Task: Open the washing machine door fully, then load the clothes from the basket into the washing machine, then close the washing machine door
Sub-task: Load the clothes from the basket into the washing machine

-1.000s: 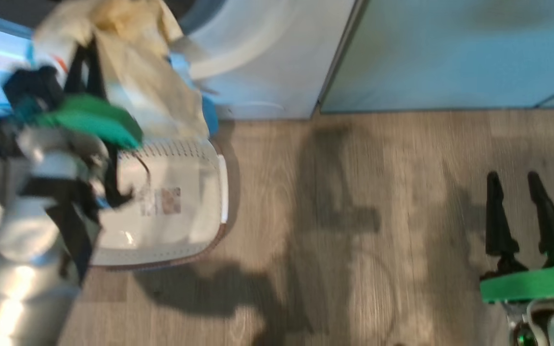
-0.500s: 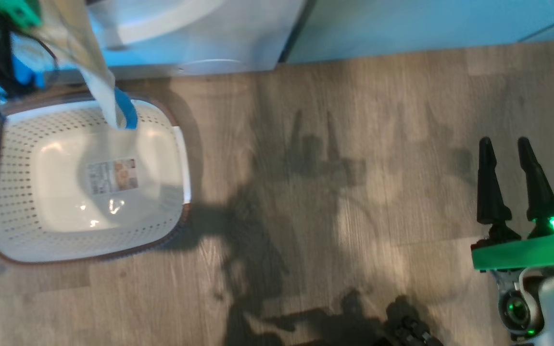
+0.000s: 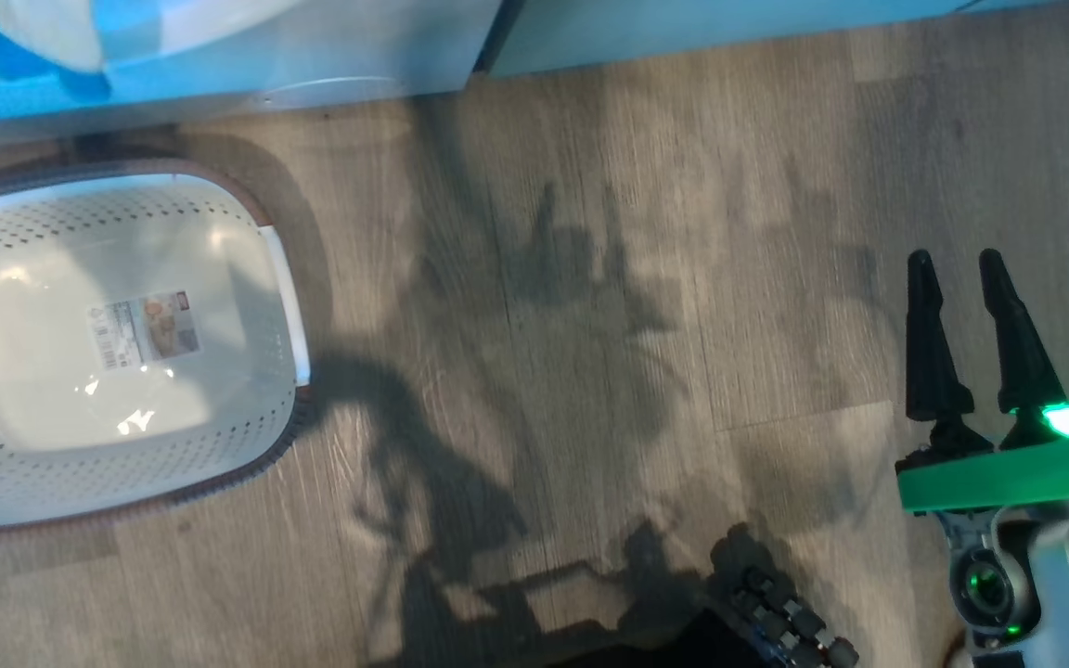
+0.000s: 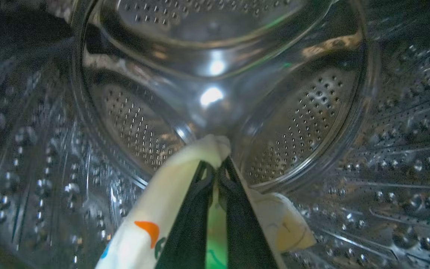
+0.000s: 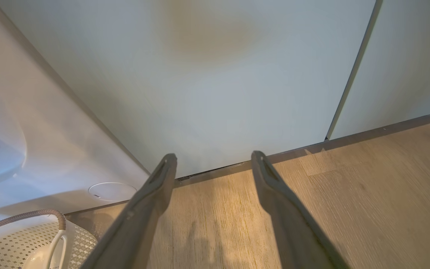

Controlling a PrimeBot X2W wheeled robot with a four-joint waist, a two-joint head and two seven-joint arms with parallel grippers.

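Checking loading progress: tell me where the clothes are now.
In the left wrist view, the clothes hang at bottom centre, pinched by the shut left gripper inside the steel drum.

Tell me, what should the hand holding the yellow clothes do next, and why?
Probably open the left gripper and let go: it is shut on the clothes, deep inside the washing machine, so they should drop into the drum.

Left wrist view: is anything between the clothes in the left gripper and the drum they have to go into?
Nothing visible stands in the way. The left gripper, shut on the clothes, is inside the washing machine's drum. No other item shows on the perforated steel wall ahead of the fingers.
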